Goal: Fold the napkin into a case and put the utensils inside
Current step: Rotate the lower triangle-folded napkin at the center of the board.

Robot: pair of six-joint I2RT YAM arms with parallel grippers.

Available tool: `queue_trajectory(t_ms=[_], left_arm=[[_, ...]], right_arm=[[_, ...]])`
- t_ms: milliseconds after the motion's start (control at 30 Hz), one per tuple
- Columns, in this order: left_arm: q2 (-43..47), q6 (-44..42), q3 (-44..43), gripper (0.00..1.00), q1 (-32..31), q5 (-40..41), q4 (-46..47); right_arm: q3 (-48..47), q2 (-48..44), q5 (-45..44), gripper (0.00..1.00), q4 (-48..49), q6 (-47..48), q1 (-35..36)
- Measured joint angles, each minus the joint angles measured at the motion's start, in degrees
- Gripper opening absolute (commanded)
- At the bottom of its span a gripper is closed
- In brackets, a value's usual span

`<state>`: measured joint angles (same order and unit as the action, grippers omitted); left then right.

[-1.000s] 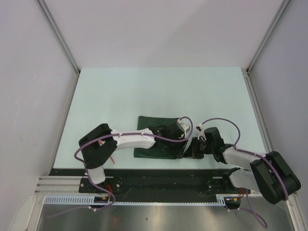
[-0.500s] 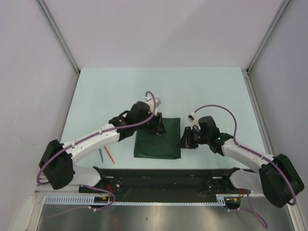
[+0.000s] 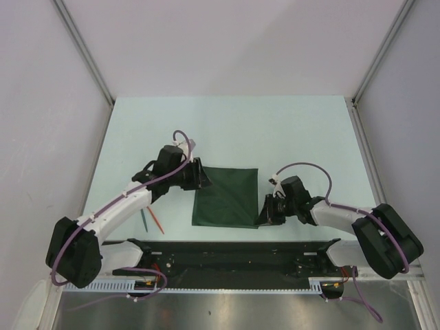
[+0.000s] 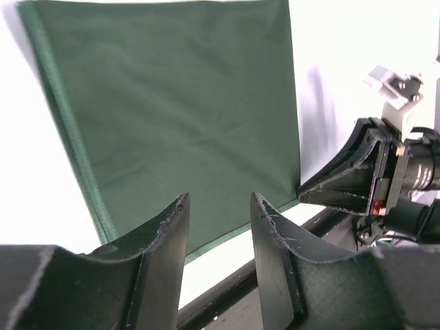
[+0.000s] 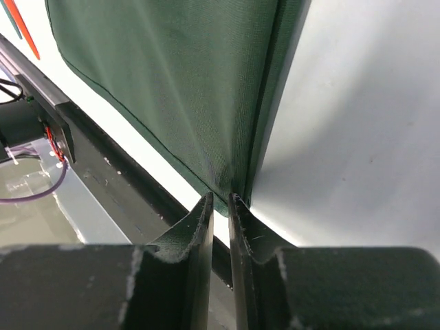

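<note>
We are looking at the napkin (image 3: 225,198) lying flat and layered on the table (image 3: 295,130), near its front edge and between our two arms, not yet folded into a case. It is reading as close to square, so we are taking no long axis from it; its side edges are running from far to near. The relation we are weighing is a diagonal one. The right gripper (image 5: 221,199) is sitting at the napkin's near right corner, jaws drawn narrow with the corner reaching right up to the tips, and we are not able to tell whether cloth is pinched. The left gripper (image 4: 218,213) is hovering at the far left corner, jaws standing well apart with nothing between them. The utensils (image 3: 152,221) are lying together off the napkin's left side, nearer the left arm. We are judging that the coming fold is calling for the right edge to travel leftward.
</note>
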<state>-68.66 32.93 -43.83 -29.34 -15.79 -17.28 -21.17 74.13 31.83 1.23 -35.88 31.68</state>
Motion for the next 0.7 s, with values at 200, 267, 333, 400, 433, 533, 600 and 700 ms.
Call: queue_trajectory(t_ms=[200,267,333,400,433,533,600,700], left_arm=[[0.85,-0.83,0.0,0.5,4.76,-1.07,-0.48],[1.55,-1.46,0.0,0.5,6.73,-1.22,-1.01],[2.29,-1.97,0.0,0.51,8.26,-1.42,-1.44],[3.17,-2.51,0.0,0.51,9.57,-1.44,-1.92],[3.5,-2.89,0.0,0.51,10.03,-1.44,-2.21],[4.04,-3.58,0.0,0.51,10.88,-1.62,-3.04],[4.11,-3.96,0.0,0.52,11.5,-2.08,-3.3],[4.33,-4.48,0.0,0.52,12.31,-2.73,-3.48]], right_arm=[[-1.42,-1.14,-1.49,0.22,-3.02,2.05,-0.9],[-2.73,-1.9,-2.1,0.31,-4.83,3.17,-2.25],[-4.17,-2.36,-2.56,0.41,-6.21,4.02,-3.87],[-5.77,-2.47,-2.71,0.49,-7.3,5.16,-5.77],[-6.45,-2.47,-2.73,0.51,-7.63,5.7,-6.56],[-7.76,-2.27,-2.71,0.57,-8.28,6.71,-7.82],[-7.89,-1.75,-2.43,0.57,-8.33,7.02,-7.41],[-7.67,-1.01,-2.43,0.55,-8.5,6.82,-5.92]])
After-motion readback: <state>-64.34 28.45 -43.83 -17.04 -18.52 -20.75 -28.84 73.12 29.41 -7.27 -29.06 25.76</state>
